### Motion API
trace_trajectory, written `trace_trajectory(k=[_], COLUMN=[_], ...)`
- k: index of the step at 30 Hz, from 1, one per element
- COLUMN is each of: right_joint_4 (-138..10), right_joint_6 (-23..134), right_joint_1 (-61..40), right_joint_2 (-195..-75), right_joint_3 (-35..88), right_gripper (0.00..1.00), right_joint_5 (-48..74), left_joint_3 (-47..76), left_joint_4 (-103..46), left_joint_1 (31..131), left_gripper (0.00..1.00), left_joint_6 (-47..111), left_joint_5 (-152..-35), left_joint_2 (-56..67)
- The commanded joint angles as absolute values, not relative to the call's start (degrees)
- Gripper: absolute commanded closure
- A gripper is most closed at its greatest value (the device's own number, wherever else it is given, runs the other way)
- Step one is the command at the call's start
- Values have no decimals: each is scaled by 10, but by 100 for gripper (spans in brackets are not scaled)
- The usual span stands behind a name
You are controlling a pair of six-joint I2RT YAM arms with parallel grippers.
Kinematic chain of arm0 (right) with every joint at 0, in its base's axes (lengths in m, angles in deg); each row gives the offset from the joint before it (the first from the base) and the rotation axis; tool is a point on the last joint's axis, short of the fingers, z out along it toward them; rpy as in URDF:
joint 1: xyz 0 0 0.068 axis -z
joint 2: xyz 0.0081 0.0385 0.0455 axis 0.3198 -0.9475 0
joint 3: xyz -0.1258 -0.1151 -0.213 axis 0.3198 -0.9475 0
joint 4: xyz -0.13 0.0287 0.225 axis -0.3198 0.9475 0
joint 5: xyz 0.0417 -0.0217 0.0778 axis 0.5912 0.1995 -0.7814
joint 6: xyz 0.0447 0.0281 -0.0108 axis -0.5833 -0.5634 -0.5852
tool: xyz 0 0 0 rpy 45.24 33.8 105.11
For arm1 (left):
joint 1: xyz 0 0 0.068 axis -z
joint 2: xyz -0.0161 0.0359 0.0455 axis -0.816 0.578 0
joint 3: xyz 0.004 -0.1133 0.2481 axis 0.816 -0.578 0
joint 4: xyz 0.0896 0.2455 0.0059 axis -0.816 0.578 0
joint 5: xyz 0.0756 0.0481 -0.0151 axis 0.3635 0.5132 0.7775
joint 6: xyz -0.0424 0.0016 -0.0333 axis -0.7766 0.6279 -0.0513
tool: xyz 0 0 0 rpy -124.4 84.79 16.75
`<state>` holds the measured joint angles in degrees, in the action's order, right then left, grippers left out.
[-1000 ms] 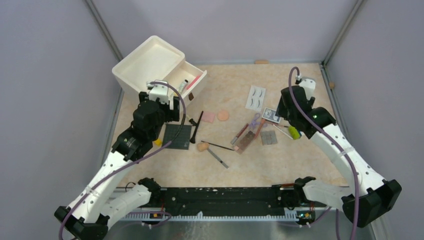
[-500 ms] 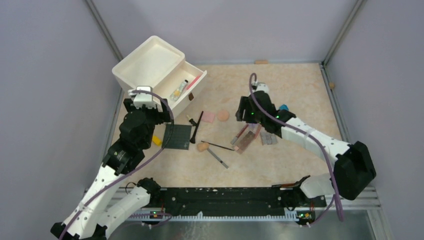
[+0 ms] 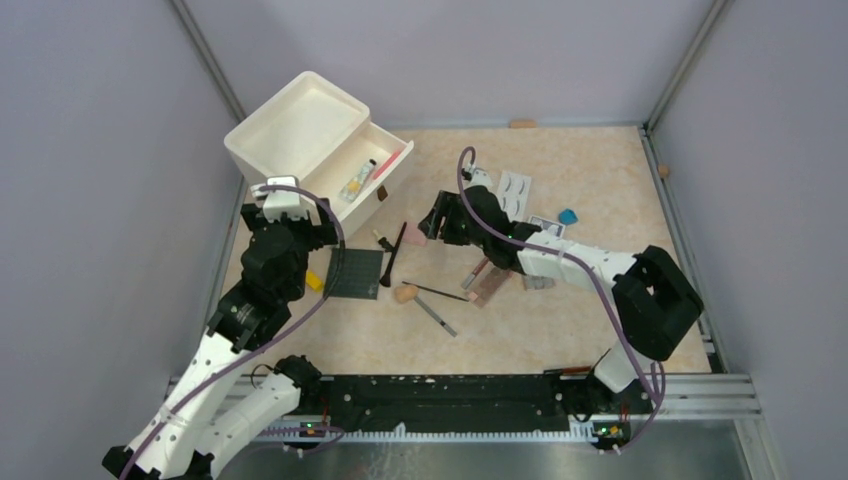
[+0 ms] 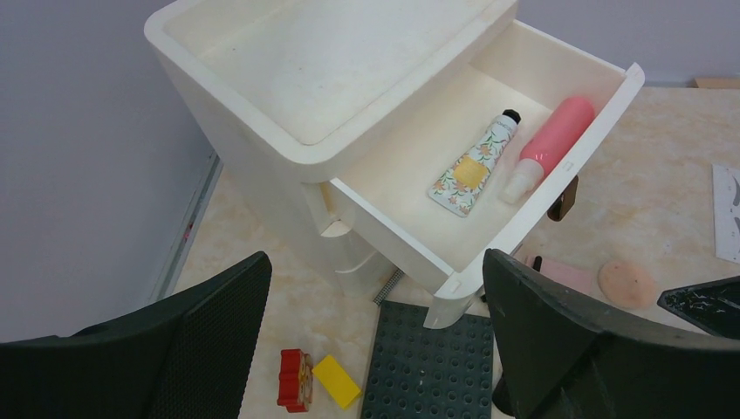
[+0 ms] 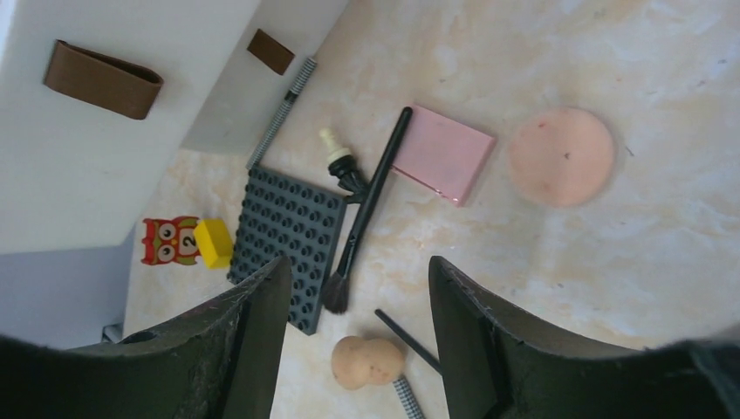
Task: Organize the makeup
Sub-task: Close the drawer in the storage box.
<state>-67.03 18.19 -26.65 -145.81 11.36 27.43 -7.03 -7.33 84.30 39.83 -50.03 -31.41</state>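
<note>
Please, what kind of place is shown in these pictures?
Probably a robot test cell, not a home: plain grey walls enclose a beige marbled tabletop, and two white-and-black robot arms stand on a black metal rail.

The dark studded plate lies on the table. Behind it stands the white drawer box, its drawer pulled out (a patterned tube and a pink tube lie inside). The left gripper hangs beyond the plate's far left corner. A black brush lies along the plate's right edge, with a peach sponge off its near right corner. A yellow brick lies at its left edge. Right of the plate, the right gripper is by the pink compact, and the eyelash card lies farther right.
</note>
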Motion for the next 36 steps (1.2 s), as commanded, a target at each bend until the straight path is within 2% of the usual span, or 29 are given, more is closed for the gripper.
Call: trace_trajectory(k=[1,36], right_joint_4=[-756,-758], right_joint_6=[140,130], right_joint_1=[-275,-284], right_joint_2=[-1470,-1601], right_joint_3=[140,293], right_gripper=[42,44], right_joint_5=[244,241], left_joint_3=[-75,-78], left_joint_4=[-110,-113], left_joint_1=[840,836], left_gripper=[4,4], left_joint_6=[390,396], left_joint_5=[-484,-485], left_joint_2=[-320,-315])
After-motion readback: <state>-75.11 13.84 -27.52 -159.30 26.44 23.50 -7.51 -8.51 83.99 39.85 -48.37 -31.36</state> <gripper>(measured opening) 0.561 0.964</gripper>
